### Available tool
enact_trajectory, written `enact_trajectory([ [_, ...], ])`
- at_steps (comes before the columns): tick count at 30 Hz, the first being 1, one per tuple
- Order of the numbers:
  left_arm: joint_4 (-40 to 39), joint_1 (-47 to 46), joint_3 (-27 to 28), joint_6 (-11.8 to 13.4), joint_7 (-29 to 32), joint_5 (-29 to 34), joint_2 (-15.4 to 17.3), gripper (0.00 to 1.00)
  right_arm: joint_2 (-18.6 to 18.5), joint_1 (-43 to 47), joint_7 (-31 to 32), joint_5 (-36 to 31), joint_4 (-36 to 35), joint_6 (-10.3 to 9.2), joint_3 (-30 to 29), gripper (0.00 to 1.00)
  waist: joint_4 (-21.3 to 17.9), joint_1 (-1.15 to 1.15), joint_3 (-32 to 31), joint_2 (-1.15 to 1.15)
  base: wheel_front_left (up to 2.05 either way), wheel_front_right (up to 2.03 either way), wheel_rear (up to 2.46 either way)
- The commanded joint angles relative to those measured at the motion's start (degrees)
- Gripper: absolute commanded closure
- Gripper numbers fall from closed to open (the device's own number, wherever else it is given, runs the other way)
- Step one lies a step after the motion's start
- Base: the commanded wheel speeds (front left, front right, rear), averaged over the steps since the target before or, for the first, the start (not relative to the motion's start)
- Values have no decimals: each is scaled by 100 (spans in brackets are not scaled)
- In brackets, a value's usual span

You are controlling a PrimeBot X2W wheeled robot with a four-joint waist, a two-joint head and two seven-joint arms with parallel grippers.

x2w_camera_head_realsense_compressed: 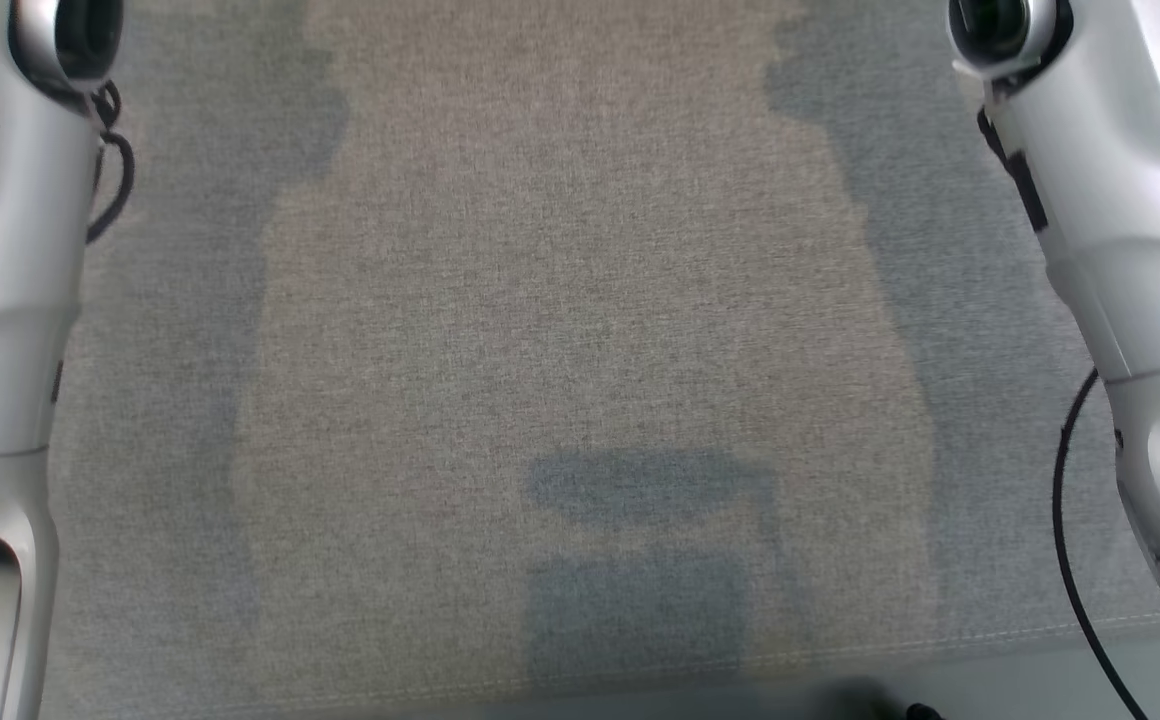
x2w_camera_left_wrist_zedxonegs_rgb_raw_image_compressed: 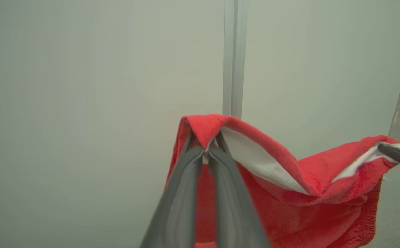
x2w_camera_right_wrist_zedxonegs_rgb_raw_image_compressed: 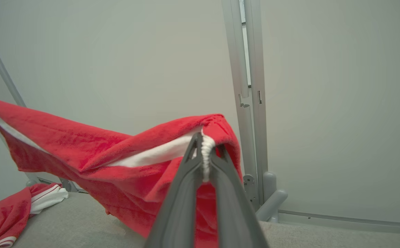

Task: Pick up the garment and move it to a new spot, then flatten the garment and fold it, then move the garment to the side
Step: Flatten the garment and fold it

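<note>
Red garment with white trim hangs spread in the air. The left gripper is clamped on one edge and the right gripper pinches the other, out at three o'clock. The lift looks done. Setting down, flattening, folding and shifting aside remain.

The left forearm and right forearm are smooth, glossy silver-white shells with rounded contours, thin seam lines between panels and a dark recess low on each. Each carries a round dark socket ringed in silver at its far end. A looped black cable hangs by the left shell; a longer black cable curves beside the right one, which also bears a small black strip. The left gripper and right gripper have long matt dark grey fingers tapering to narrow tips
</note>
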Motion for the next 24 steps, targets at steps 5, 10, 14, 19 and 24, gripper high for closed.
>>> enact_trajectory([
  [5,-517,540,208,-7,-31,-423,98,100,-258,536,-23,256,-476,0,272,100,80,-2,475,0,0,0,0],
  [10,-1268,1294,323,-8,-32,-621,269,100,-537,1124,-21,596,-1090,0,544,100,63,-2,346,0,0,0,0],
  [14,-1935,2287,392,-8,-30,-604,373,100,-802,1904,-22,715,-1710,0,508,100,118,-2,141,0,0,0,0],
  [19,-2596,3708,656,-7,-25,-387,299,100,-902,3186,-21,661,-2474,0,161,100,204,-2,-178,0,0,0,0],
  [24,-2956,5030,908,-7,-26,-44,-148,100,-726,4489,-22,463,-3006,0,-183,100,327,-2,-553,0,0,0,0],
])
